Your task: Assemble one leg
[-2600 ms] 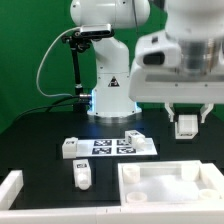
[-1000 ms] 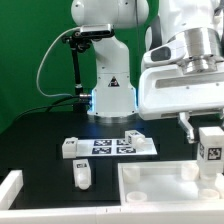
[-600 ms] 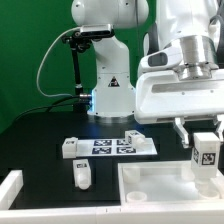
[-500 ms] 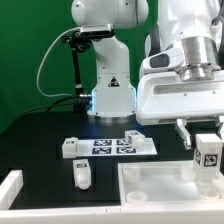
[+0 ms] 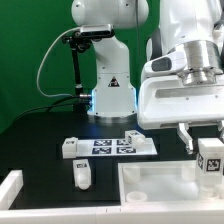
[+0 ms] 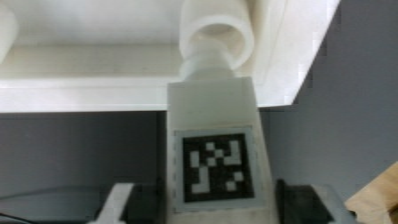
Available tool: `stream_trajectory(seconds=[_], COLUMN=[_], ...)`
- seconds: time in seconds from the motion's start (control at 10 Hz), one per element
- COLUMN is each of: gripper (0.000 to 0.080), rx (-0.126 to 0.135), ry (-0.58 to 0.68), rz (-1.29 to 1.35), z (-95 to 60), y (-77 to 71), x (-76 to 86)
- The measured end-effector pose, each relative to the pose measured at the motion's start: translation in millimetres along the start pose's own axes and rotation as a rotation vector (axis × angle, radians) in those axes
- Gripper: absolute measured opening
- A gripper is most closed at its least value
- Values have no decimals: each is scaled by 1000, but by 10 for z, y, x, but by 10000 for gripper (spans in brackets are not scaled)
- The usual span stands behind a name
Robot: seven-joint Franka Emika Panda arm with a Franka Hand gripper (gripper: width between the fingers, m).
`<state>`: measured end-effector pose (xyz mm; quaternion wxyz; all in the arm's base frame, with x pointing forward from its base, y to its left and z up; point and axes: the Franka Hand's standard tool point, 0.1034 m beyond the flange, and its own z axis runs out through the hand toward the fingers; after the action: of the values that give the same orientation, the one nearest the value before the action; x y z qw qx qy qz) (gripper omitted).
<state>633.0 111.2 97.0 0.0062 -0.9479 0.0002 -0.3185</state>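
Note:
My gripper (image 5: pixel 208 140) is shut on a leg (image 5: pixel 211 158), a white block with a black-and-white tag, held upright over the right end of the large white tray-like part (image 5: pixel 165 180). In the wrist view the leg (image 6: pixel 215 140) fills the middle between my fingers (image 6: pixel 121 203), its far end at a round socket in the tray part (image 6: pixel 222 35). Three more legs lie on the table: one (image 5: pixel 68 148) left of the marker board (image 5: pixel 115 146), one (image 5: pixel 83 173) in front of it, one (image 5: pixel 133 136) on its right end.
The robot base (image 5: pixel 110 90) stands behind the marker board. A white raised-rim part (image 5: pixel 12 186) sits at the exterior view's bottom left. A black stand with cable (image 5: pixel 76 60) rises at the back left.
The gripper has come forward toward the exterior camera at the right with the leg, then shifted slightly right and lower over the tray part's right end.

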Motion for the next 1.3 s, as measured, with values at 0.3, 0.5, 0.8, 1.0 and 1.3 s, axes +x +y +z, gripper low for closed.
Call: stream_trajectory(seconds=[0.3,0.5,0.8,1.0,1.3], gripper=[290,290,290,290,290], rx=[4,4,12,6,-2], ry=[6,2,-20,-43,-73], rz=[4,9,20,37,59], z=[21,23,-134,-200,-168], y=[-53,-74,-73,26,143], x=[-43,-60,-12,-16,-15])
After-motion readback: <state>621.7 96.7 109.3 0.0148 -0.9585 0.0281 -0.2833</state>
